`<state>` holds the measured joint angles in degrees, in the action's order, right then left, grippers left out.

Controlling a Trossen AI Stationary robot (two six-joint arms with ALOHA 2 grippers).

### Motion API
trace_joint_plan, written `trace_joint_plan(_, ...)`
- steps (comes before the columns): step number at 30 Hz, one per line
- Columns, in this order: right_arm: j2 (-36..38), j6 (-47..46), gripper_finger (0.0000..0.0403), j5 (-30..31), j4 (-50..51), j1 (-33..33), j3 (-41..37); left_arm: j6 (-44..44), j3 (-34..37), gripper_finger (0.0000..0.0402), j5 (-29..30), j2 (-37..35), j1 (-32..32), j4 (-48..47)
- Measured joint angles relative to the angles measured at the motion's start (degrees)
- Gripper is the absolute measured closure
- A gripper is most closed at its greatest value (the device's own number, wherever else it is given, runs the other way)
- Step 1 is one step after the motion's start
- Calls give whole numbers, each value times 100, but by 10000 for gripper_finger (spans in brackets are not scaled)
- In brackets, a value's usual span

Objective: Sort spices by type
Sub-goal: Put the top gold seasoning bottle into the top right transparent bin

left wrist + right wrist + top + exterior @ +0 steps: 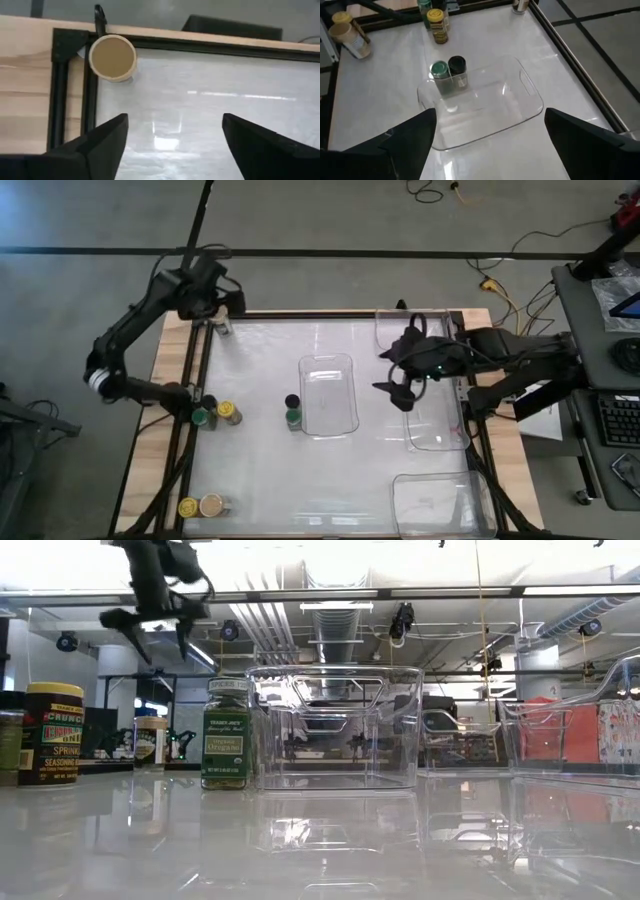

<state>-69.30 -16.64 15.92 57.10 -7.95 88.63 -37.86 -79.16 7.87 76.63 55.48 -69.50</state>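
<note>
Spices (292, 411) stand scattered on the table (260, 470); the tan jar (112, 57) sits tight in the corner frame, where the left gripper's (172, 132) open jaws could clip it; the right gripper (490, 132), open too, hovers over a tray (328, 394).

Clear tray (520, 107) — green-lidded jar (440, 75) and black-lidded jar (457, 70) beside its wall; yellow-lidded jar (436, 22) farther off; right gripper (487, 145) fingers spread.

Lab: exposed ceiling ducts (330, 620), cables (500, 285)
</note>
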Motion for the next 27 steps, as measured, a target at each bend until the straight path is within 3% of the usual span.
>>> trace_joint_plan(4, 31, 11, 39, 0, 5, -6, -55, 256, -291, 78, -446, 699, 407, -187)
trace_joint_plan(12, 26, -19, 39, 18, 296, -4, -127, 1064, -1285, 62, -536, 1885, 976, -1088)
trace_joint_plan(19, 24, -136, 39, 19, 284, -4, -142, 1507, -2229, 50, -453, 2831, 1208, -1677)
trace_joint_plan(22, 24, -203, 39, 20, 289, -4, -143, 1861, -2666, 49, -117, 3320, 1231, -2031)
trace_joint_plan(27, 24, -428, 39, 20, 386, -4, -143, 2221, -3269, 49, 7, 3889, 1257, -2062)
